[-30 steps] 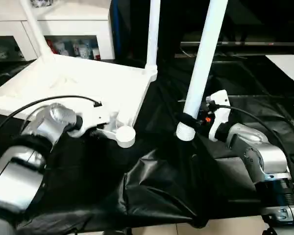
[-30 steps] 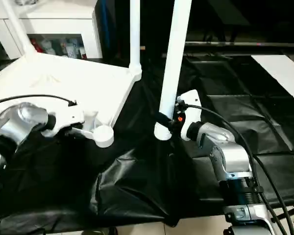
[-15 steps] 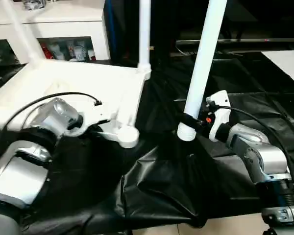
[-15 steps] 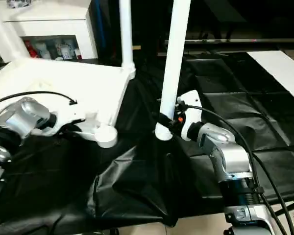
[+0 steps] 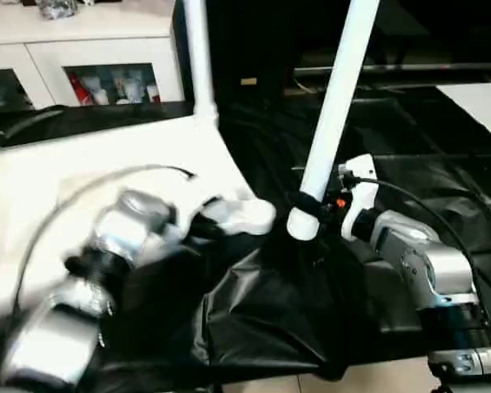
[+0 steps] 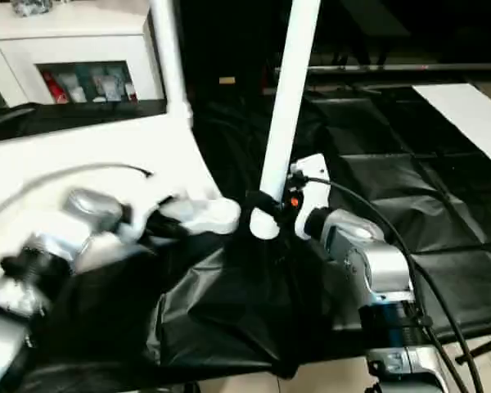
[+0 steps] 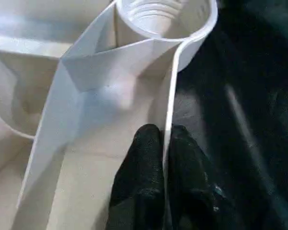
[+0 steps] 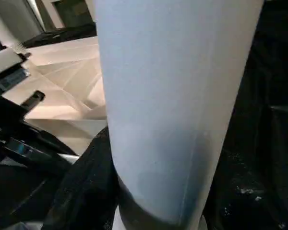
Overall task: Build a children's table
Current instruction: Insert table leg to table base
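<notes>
The white tabletop point(image 5: 90, 164) lies underside up on the left of the black-draped work table. One white leg point(image 5: 198, 57) stands upright in its far corner. My left gripper point(image 7: 164, 136) is shut on the tabletop's thin rim just behind the empty near corner socket point(image 5: 250, 214); the black fingers point(image 7: 141, 163) pinch the rim from both sides. My right gripper point(image 5: 311, 202) is shut on a second leg point(image 5: 334, 115) close to its lower end point(image 5: 303, 225). That leg stands nearly upright, leaning slightly, with its end a short way right of the socket.
A white cabinet point(image 5: 90, 33) with small items on its shelves stands behind the table at the left. The black drape point(image 5: 262, 311) bunches into folds near the front edge. A white sheet point(image 5: 483, 94) lies at the far right.
My left gripper has closed on the tabletop's rim. The tabletop has swung, bringing its near corner socket right toward the held leg. The right arm has kept its place.
</notes>
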